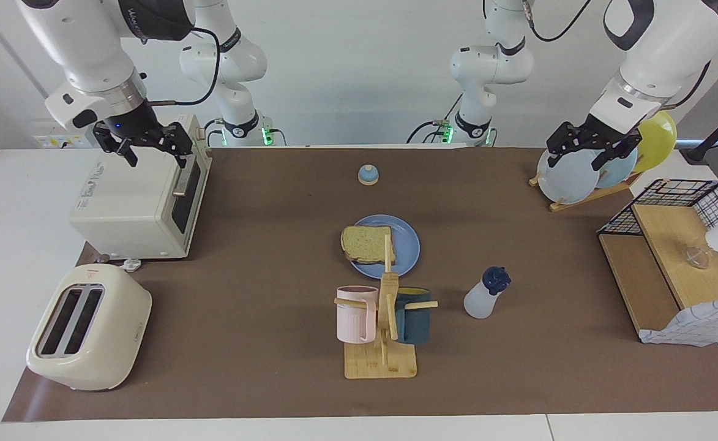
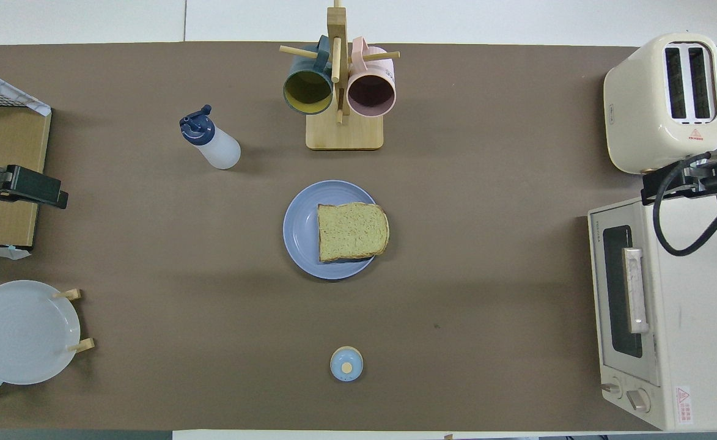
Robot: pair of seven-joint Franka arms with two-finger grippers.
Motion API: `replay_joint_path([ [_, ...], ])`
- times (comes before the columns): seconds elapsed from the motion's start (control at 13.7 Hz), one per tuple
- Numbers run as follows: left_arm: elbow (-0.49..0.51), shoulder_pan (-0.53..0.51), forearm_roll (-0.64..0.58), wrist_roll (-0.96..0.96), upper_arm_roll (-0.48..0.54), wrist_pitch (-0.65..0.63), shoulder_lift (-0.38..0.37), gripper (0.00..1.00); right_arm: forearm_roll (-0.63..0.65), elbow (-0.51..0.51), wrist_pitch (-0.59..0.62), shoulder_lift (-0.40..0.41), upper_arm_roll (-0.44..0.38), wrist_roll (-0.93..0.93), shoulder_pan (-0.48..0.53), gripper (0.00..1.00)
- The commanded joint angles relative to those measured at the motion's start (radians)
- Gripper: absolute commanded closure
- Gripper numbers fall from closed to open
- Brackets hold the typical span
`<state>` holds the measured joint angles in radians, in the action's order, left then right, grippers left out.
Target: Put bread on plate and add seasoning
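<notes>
The bread (image 1: pixel 368 244) lies flat on the blue plate (image 1: pixel 405 245) at the middle of the worktop (image 1: pixel 261 294), its crust overhanging the plate's rim toward the right arm's end. The seasoning bottle (image 1: pixel 485 294) stands upright on the worktop, farther from the robots than the plate and toward the left arm's end, just beside the mug rack (image 1: pixel 383 331) that carries a pink mug (image 1: pixel 355 313) and a dark teal mug (image 1: pixel 412 315). The left gripper (image 1: pixel 586 149) hangs raised near the wire-and-wood shelf (image 1: pixel 579 177) at the left arm's end; its fingers (image 1: pixel 597 162) stand spread apart and hold nothing, well apart from the bottle, bread and plate. The right gripper (image 1: pixel 153 150) hangs over the top of the toaster oven (image 1: pixel 138 202) at the right arm's end, fingers (image 1: pixel 131 156) likewise wide apart and empty, well apart from all three task items. A small bell (image 1: pixel 368 175) sits nearer to the robots than the plate. A cream toaster (image 1: pixel 89 327) stands farther from the robots than the oven. A wire-and-wood shelf (image 1: pixel 677 263) occupies the left arm's end of the worktop.
</notes>
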<state>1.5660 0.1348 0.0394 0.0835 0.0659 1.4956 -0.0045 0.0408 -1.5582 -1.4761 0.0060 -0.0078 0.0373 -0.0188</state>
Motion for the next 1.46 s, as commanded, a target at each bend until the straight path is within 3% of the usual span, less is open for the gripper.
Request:
replay_joint_path([
  [0.0, -0.010, -0.032, -0.027, -0.008, -0.046, -0.021, -0.020, 0.00, -0.019, -0.013, -0.006, -0.011, 0.005, -0.025, 0.014, 0.00],
  [0.29, -0.014, -0.077, -0.084, -0.005, -0.093, -0.002, -0.009, 0.00, -0.019, -0.013, -0.006, -0.011, 0.005, -0.025, 0.014, 0.00],
  [1.39, 0.002, -0.098, -0.050, -0.007, -0.106, 0.032, -0.020, 0.00, -0.019, -0.014, -0.006, -0.011, 0.005, -0.025, 0.014, 0.00],
])
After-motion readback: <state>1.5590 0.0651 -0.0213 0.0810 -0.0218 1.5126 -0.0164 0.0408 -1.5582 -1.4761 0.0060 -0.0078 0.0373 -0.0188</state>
